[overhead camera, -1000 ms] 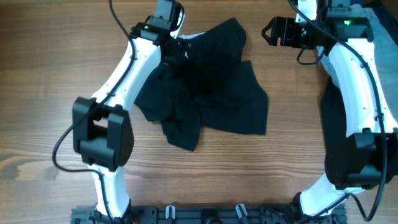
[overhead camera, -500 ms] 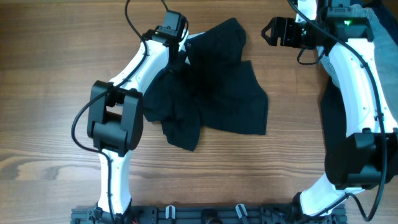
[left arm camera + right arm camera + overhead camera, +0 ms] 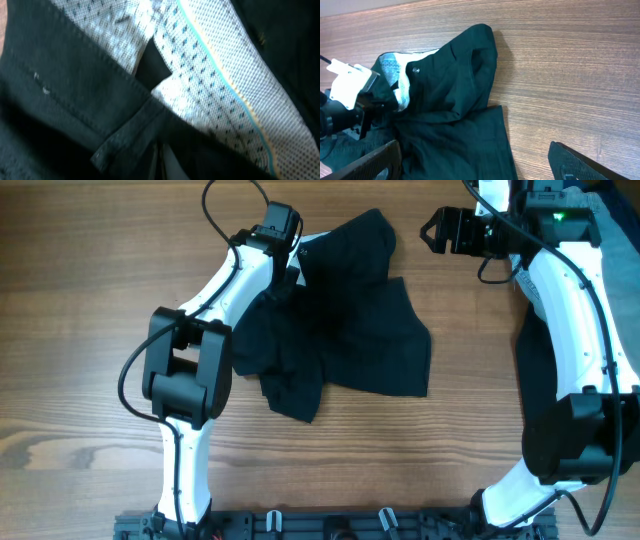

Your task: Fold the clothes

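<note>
Since one second ago, the left arm's elbow has swung toward the centre. The left gripper (image 3: 288, 258) stays at the waistband of the shorts (image 3: 350, 330), which lie crumpled at upper centre of the table (image 3: 80, 330). They look soft and light, so I judge the firmer waistband the best hold. The left wrist view shows the grey lining (image 3: 210, 65), yet not whether the jaws are closed. The right gripper (image 3: 428, 232), upper right, is apart.

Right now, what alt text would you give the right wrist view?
Crumpled black shorts lie on a wooden table, grey waistband lining showing where the left gripper meets the fabric. The right gripper hangs open above, holding nothing.
</note>
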You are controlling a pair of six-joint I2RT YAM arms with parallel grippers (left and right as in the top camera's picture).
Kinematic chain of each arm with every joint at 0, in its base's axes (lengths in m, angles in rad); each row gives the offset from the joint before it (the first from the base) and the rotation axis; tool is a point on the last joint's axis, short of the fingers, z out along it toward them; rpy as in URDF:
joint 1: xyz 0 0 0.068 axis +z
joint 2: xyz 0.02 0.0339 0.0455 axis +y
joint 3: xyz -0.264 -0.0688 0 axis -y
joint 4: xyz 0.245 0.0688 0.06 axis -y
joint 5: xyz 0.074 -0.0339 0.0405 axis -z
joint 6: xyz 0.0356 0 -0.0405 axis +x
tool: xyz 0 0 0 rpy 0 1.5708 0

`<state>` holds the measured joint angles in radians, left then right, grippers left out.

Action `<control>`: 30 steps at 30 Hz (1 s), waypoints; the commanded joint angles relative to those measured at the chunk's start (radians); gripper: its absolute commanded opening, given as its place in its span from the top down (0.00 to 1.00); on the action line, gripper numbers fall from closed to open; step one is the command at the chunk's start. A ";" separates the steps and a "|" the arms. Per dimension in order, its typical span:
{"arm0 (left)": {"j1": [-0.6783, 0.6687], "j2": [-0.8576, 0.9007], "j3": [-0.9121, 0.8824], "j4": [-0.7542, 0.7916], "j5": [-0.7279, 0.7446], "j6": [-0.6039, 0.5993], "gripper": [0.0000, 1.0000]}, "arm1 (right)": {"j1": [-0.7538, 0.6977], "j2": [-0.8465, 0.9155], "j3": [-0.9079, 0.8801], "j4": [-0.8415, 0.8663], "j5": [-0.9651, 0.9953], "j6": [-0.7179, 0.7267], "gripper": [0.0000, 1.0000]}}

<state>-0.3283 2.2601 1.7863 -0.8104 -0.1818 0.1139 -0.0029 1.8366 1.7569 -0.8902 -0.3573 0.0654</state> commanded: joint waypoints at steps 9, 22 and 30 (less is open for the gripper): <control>0.011 -0.167 0.044 -0.137 0.083 0.016 0.23 | 0.003 -0.011 0.008 0.002 0.010 -0.013 0.05; 0.013 0.039 0.043 -0.136 0.079 0.040 0.00 | 0.003 -0.011 0.008 0.000 0.011 -0.014 0.05; 0.013 0.042 0.047 -0.072 -0.074 0.007 0.90 | 0.003 -0.007 0.008 0.009 0.011 -0.013 0.01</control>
<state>-0.3241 2.2929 1.8320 -0.8875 -0.1532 0.1436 -0.0029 1.8366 1.7569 -0.8894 -0.3573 0.0654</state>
